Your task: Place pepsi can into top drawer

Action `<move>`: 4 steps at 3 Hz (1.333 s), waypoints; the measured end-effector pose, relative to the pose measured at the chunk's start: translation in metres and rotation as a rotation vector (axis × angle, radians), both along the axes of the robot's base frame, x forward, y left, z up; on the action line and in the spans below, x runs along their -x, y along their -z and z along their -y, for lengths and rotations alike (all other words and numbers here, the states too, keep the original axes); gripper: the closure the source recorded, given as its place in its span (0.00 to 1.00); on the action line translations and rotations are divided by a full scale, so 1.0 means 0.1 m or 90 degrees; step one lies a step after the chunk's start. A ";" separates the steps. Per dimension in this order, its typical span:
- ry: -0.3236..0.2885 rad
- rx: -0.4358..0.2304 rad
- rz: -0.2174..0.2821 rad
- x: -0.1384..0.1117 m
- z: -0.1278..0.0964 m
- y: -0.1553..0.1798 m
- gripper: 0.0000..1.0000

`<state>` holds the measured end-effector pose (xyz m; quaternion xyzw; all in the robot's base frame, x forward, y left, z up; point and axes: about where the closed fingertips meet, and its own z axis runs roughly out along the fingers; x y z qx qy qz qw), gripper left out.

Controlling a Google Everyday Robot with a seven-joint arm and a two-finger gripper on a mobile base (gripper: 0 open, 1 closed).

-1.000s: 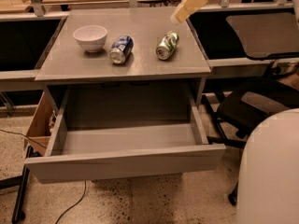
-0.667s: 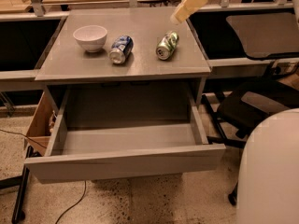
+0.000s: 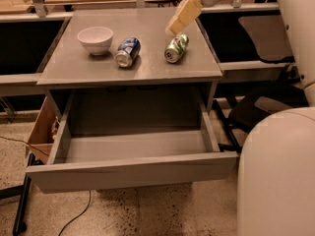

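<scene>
The pepsi can [image 3: 128,51], blue with white markings, lies on its side on the grey desk top [image 3: 133,70], right of a white bowl. The top drawer [image 3: 133,154] below is pulled wide open and its grey inside is bare. My gripper [image 3: 179,21], with tan fingers, hangs over the back right of the desk top, just above the green and silver can [image 3: 176,48] and to the right of the pepsi can. It holds nothing.
A white bowl [image 3: 95,39] stands at the desk's left. A black chair [image 3: 268,31] is at the right. My white arm [image 3: 278,173] fills the lower right. A brown box [image 3: 42,132] and a cable sit at the left on the floor.
The gripper has come down and left a little, closer to the green and silver can. The cans, bowl and drawer have not moved.
</scene>
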<state>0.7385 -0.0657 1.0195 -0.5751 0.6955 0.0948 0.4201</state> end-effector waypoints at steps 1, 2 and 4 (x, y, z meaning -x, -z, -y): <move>-0.058 -0.021 -0.014 -0.08 -0.48 0.28 0.00; -0.093 -0.037 -0.012 -0.15 -0.85 0.43 0.00; -0.142 -0.059 -0.054 -0.53 -1.54 1.02 0.00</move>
